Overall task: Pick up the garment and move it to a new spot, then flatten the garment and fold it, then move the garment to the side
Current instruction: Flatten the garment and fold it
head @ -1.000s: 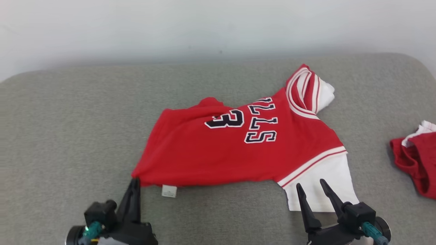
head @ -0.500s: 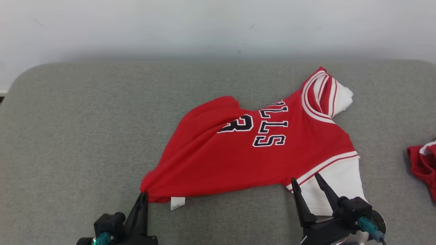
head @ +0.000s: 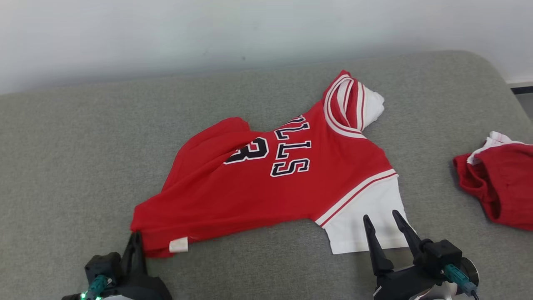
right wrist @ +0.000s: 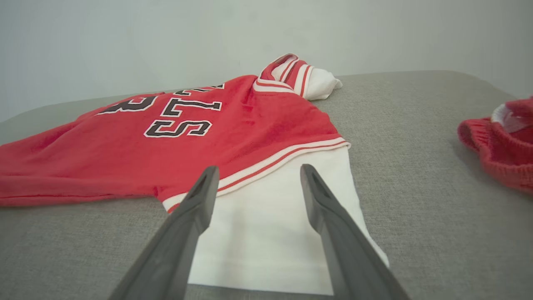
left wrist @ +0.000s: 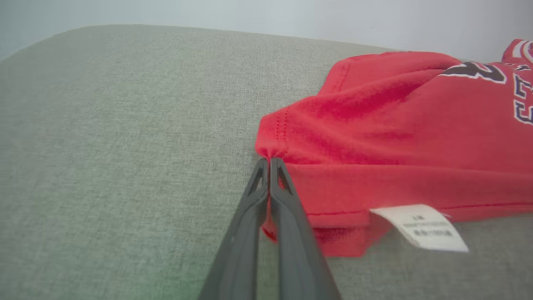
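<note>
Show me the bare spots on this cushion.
Widest: the grey cushion left of the red jersey, back to the wall. A narrower strip runs between its white sleeve and the second red garment. Crowded: the near edge, where the left tool grips the jersey and the right tool stands open at the sleeve.

The garment [head: 270,187] — its hem corner dragged near-left by the left pincer [head: 135,236].
</note>
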Robot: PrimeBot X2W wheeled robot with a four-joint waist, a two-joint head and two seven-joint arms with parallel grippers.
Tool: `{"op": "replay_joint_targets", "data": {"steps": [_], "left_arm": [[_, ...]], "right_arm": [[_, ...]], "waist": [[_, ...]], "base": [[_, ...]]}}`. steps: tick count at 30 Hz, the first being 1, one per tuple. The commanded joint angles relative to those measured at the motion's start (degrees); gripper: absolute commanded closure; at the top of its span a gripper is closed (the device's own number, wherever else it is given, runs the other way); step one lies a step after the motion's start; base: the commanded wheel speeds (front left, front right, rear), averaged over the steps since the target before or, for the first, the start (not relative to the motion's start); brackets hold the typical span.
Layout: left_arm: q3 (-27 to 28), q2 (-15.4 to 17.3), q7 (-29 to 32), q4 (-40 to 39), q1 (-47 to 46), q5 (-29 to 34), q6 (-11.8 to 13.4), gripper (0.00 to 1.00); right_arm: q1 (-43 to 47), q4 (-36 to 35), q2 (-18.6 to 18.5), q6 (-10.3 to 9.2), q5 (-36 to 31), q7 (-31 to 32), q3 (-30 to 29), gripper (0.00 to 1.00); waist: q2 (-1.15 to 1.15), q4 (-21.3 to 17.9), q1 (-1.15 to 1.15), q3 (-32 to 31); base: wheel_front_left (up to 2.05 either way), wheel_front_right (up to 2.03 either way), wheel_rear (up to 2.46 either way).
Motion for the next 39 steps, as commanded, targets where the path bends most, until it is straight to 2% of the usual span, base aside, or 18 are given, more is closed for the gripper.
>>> {"op": "replay_joint_targets", "data": {"steps": [1, 7, 17, 26, 39], "left_arm": [[0.9, 0.2, -0.2, -0.4, 0.4, 1.2, 0.7, 0.00], [3.0, 0.2, -0.2, -3.5, 4.1, 3.9, 2.1, 0.00], [3.4, 0.0, -0.2, -12.5, 12.1, 8.2, 2.2, 0.00], [3.0, 0.0, -0.2, -16.6, 17.3, 9.3, 1.3, 0.00], [1.9, -0.1, -0.2, -17.9, 17.7, 7.5, 0.5, 0.00]], "right_arm": [[0.7, -0.2, 0.3, -0.14, -0.1, 0.0, -0.4, 0.00], [2.3, -0.9, 1.6, -0.14, -1.7, 0.0, -3.1, 0.00], [4.9, -3.7, 4.0, -0.14, -5.4, 0.0, -7.4, 0.00], [6.7, -3.8, 4.7, -0.14, -6.8, 0.0, -8.5, 0.00], [6.7, -2.8, 4.7, -0.14, -5.4, 0.0, -7.7, 0.00]], "waist": [[0.00, -0.9, 0.00, -1.1], [0.00, -0.4, 0.00, -3.7], [0.00, 1.5, 0.00, -7.6], [0.00, 2.1, 0.00, -9.2], [0.00, 1.9, 0.00, -8.5]], "base": [[0.00, 0.00, 0.00], [0.00, 0.00, 0.00], [0.00, 0.00, 0.00], [0.00, 0.00, 0.00], [0.00, 0.00, 0.00]]}}
